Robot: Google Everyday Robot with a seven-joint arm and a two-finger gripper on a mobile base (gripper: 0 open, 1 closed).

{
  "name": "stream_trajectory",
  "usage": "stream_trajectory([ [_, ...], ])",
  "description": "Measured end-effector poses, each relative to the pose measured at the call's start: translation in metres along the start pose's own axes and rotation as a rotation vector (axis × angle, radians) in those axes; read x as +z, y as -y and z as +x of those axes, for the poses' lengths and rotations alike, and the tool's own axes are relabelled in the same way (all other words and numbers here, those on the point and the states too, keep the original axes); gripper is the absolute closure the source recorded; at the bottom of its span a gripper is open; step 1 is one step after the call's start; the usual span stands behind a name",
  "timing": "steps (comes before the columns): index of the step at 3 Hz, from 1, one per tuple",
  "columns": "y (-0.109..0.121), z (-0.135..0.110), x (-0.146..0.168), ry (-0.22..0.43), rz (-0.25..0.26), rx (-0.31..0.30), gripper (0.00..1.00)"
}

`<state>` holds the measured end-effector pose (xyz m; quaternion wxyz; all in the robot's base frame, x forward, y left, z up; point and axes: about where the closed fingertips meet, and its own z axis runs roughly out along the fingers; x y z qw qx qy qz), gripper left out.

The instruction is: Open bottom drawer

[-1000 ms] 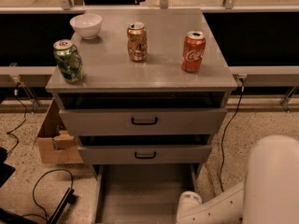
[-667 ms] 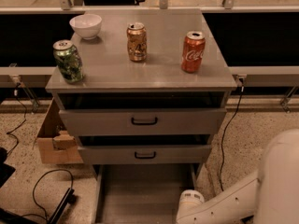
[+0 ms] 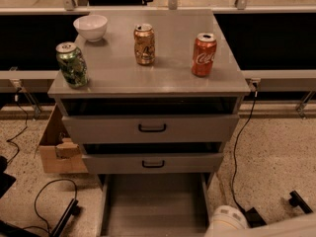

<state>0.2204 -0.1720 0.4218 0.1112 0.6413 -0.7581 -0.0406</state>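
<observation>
The bottom drawer (image 3: 154, 201) is pulled out toward me. Its plain grey inside shows below the two upper fronts, while its front panel and handle are cut off by the bottom edge. A white rounded part of my arm (image 3: 226, 222) sits at the bottom right, beside the drawer's right side. My gripper itself is below the frame edge and does not show. The mid-sized drawer front (image 3: 153, 163) and the widest drawer front (image 3: 152, 128) each stand slightly out, with a dark gap above them.
On the cabinet top (image 3: 163, 78) stand a white bowl (image 3: 91, 27), a green can (image 3: 72, 64), a gold can (image 3: 144, 44) and a red cola can (image 3: 204, 54). A cardboard box (image 3: 57, 149) and cables lie at the left. A cable runs down the right.
The large white arm section at the right has dropped out of the picture. The rounded white part has shifted a little right. The drawers look unchanged.
</observation>
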Motion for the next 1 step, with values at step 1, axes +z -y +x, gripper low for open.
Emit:
stream_trajectory([
  [1,-0.0077,0.0179,-0.0246,0.017,0.017,0.069,0.0],
])
